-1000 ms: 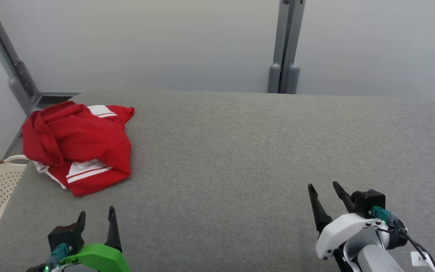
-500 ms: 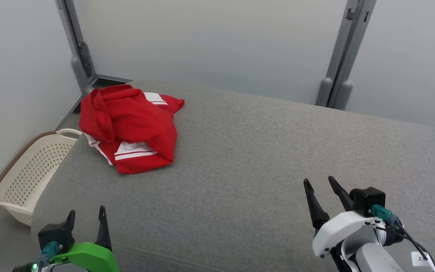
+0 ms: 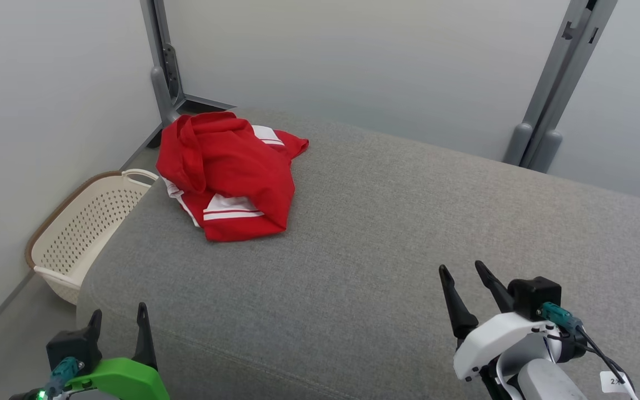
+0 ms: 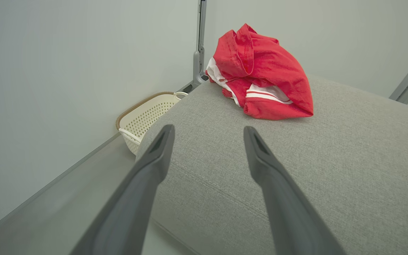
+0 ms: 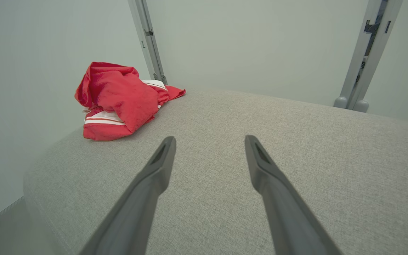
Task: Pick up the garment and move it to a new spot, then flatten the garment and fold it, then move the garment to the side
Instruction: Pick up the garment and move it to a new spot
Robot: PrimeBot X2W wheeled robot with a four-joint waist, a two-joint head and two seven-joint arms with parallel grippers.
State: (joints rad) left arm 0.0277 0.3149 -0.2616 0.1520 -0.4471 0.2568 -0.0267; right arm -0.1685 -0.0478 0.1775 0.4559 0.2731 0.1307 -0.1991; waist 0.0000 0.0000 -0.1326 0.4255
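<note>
The view swings left toward the garment (image 3: 228,178); it lies unmoved on the bench (image 3: 381,233), well ahead of the left end effector (image 3: 119,309) and right end effector (image 3: 460,266), both released, empty; pickup pending.

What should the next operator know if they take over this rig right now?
Left end effector: open, empty, low at the near left edge of the grey cushion.
Right end effector: open, empty, over the cushion's near right.
Red garment: crumpled at the cushion's far left corner; cream basket on the floor to its left.
Done: nothing yet, garment untouched.
Left: pick up, relocate, flatten, fold, move aside.
</note>
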